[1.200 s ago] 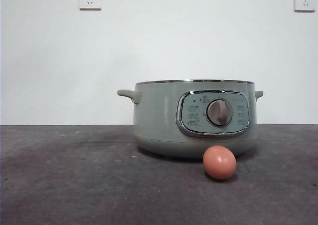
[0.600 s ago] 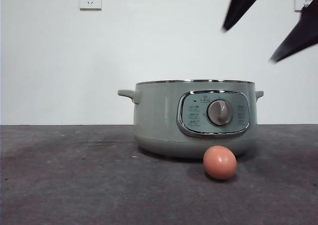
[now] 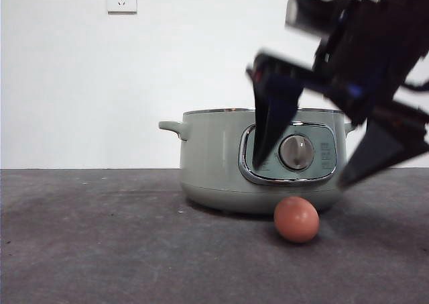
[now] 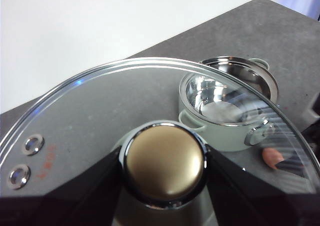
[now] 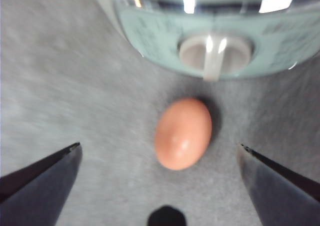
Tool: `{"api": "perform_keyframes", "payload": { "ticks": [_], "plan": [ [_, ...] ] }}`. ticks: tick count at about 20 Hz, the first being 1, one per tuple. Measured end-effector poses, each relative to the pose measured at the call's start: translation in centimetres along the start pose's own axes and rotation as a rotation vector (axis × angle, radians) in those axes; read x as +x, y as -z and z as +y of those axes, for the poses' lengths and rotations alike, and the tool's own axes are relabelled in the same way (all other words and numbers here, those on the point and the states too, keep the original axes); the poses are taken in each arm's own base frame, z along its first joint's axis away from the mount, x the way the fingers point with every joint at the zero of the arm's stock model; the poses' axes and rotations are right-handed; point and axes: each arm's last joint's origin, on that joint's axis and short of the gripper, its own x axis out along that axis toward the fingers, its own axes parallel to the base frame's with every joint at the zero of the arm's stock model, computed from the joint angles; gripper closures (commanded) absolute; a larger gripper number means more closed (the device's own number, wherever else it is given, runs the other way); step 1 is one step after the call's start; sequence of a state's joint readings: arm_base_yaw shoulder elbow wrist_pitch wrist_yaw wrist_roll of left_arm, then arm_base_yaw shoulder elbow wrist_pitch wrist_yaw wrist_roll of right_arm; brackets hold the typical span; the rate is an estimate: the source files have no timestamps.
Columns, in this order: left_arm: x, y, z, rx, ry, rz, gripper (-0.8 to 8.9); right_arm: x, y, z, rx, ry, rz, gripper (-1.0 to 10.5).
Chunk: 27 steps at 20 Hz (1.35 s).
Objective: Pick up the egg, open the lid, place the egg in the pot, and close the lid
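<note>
Egg (image 3: 295, 219) on table (image 3: 100, 250), just in front of pot (image 3: 221, 163), below silver dial (image 3: 295, 152); long axis lying flat, roughly pointing toward pot in right wrist view.

Right end effector (image 3: 305, 173) above egg, jaws spread wide, one to either side of it, no contact, nothing held. Blurred in front view.

Left end effector (image 4: 165, 186) closed on knob (image 4: 164, 164) of lid (image 4: 100, 96), lid held well clear of pot. Pot open, shiny bare interior visible in left wrist view. Knob reads brassy gold from this camera, not green.

Handling judgement, egg:
- light, rigid shell, brittle; likely cracks under hard squeeze or drop.
- smooth curved surface, probably slippery against hard black jaws; prone to rolling on table if nudged from one side.
- best hold: across short axis at widest girth, both jaws meeting shell together, gentle closing force.
- off-centre closure likely squirts egg out toward pot wall.

Handling judgement, lid: glass, heavier, breakable; knob the only sensible grip point.
</note>
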<state>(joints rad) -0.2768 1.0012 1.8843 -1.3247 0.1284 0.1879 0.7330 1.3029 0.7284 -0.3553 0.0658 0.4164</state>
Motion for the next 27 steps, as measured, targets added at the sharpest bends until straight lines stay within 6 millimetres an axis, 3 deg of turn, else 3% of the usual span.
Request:
{"api": "perform_keyframes", "payload": {
  "ticks": [5, 11, 13, 15, 18, 20, 24, 27],
  "plan": [
    [-1.9, 0.6, -0.4, -0.007, -0.003, -0.044, 8.21, 2.6, 0.4, -0.1, 0.018, 0.058, 0.030, 2.8],
    [-2.0, 0.7, -0.4, -0.010, -0.004, -0.047, 8.21, 4.2, 0.8, -0.2, 0.033, 0.090, 0.064, 3.7],
    [-1.9, 0.7, -0.4, -0.010, -0.003, -0.045, 8.22, 4.7, 0.8, -0.2, 0.038, 0.104, 0.062, 4.7],
    [-1.8, 0.6, -0.4, -0.011, -0.003, -0.042, 8.21, 4.8, 0.8, -0.2, 0.042, 0.101, 0.053, 4.9],
    [-1.8, 0.6, -0.4, -0.010, -0.003, -0.043, 8.21, 4.8, 0.7, -0.2, 0.054, 0.105, 0.040, 6.9],
    [-1.8, 0.6, -0.4, -0.010, -0.003, -0.043, 8.21, 4.8, 0.7, -0.2, 0.054, 0.106, 0.039, 7.4],
    [-1.8, 0.6, -0.4, -0.010, -0.003, -0.043, 8.21, 4.7, 0.7, 0.1, 0.046, 0.104, 0.037, 9.6],
    [-1.8, 0.6, -0.4, -0.010, -0.003, -0.043, 8.21, 4.7, 0.8, 0.2, 0.041, 0.100, 0.038, 9.6]
  ]
}}
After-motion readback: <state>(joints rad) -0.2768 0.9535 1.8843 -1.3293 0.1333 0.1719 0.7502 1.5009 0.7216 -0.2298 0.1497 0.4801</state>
